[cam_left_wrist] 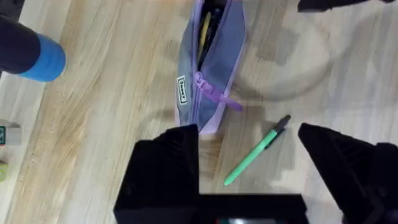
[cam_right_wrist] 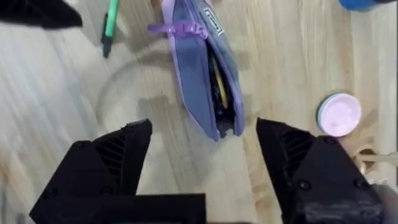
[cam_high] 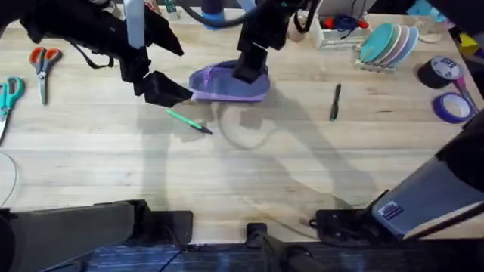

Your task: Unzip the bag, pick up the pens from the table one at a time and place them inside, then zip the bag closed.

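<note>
The lavender bag (cam_high: 224, 85) lies on the table (cam_high: 249, 174) at centre back, its zipper partly open, with the purple pull (cam_left_wrist: 216, 96) near the left end and yellow and dark items visible inside (cam_right_wrist: 217, 87). My left gripper (cam_high: 168, 92) hovers open by the bag's left end, fingers (cam_left_wrist: 168, 168) apart above the green pen (cam_left_wrist: 255, 152). That green pen (cam_high: 189, 121) lies just in front of the bag. My right gripper (cam_high: 249, 74) stands open over the bag's right end (cam_right_wrist: 222, 124), nothing gripped. The dark pen (cam_high: 335, 102) lies off to the right.
Orange scissors (cam_high: 44, 66) and teal scissors (cam_high: 9, 94) lie at the far left. A rack of plates (cam_high: 389, 44) and tape rolls (cam_high: 452, 107) sit at the back right. A blue cylinder (cam_left_wrist: 38, 57) and a pink round lid (cam_right_wrist: 339, 115) lie behind the bag.
</note>
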`<state>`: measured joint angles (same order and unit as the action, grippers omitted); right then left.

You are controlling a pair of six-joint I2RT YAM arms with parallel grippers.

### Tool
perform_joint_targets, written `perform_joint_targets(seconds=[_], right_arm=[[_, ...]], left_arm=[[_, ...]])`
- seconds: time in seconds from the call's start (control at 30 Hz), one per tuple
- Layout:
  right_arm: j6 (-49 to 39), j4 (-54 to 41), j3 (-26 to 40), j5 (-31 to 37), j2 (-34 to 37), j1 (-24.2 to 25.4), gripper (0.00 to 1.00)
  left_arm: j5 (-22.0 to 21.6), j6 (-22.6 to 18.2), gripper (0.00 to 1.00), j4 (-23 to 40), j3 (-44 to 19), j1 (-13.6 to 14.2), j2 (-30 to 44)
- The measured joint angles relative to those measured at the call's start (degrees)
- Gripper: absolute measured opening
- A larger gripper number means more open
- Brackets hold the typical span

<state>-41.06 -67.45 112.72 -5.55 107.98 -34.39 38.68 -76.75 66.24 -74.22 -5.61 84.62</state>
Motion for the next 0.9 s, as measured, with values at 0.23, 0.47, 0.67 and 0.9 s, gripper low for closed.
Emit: perform_joint_targets(seconds=[0.23,0.47,0.67,0.9], right_arm=[[-4.4,1.6,0.1,1.1,0.0,0.0,0.995],[-5.1,2.4,0.2,1.3,0.0,0.0,0.265],[-5.1,2.6,0.2,0.0,0.0,0.2,0.031],[-5.1,2.7,0.2,-6.1,0.0,3.1,0.030]], left_arm=[[-0.4,0.0,0.993,0.0,0.0,0.0,0.0],[-0.4,0.0,0.993,0.0,0.0,0.0,0.0],[-0.4,0.0,0.993,0.0,0.0,0.0,0.0],[-0.4,0.0,0.993,0.0,0.0,0.0,0.0]])
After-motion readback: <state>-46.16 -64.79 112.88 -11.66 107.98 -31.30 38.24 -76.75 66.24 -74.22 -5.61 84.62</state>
